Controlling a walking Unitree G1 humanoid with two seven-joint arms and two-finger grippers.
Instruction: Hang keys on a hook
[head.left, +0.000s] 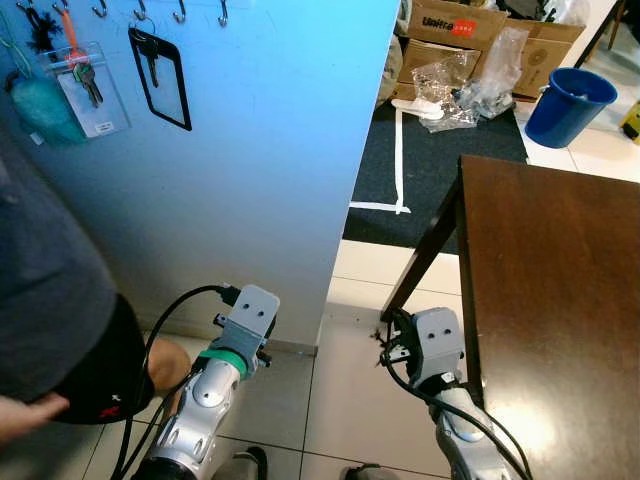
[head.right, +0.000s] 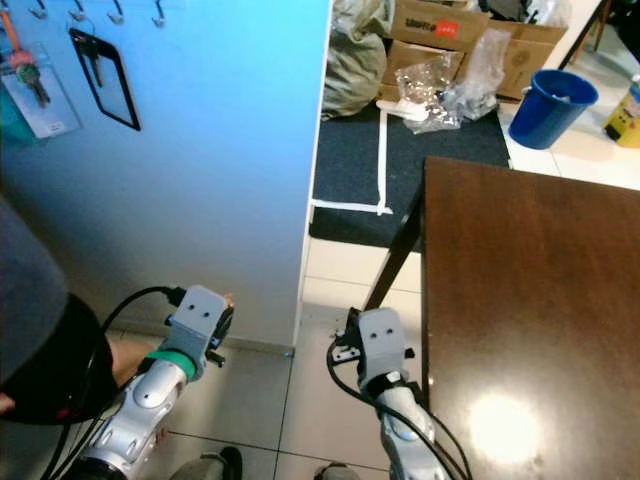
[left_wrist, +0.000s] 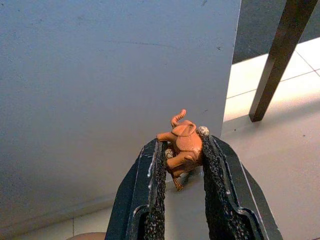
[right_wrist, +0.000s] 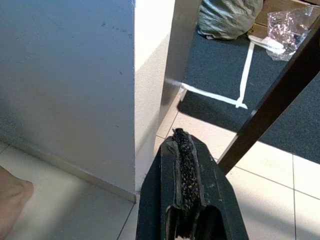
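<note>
One orange elephant charm (left_wrist: 181, 145) pinched in left pincer (left_wrist: 182, 155), keys hidden

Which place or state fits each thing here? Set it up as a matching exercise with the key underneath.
Things:
1. orange elephant charm
2. blue bucket
3. black card holder
4. right end effector

Places or states:
a. hanging from a hook on the wall
b. shut, with nothing between its fingers
c. clamped in the left end effector
d. on the floor beyond the dark wooden table

Pairs: 1-c, 2-d, 3-a, 4-b
</note>
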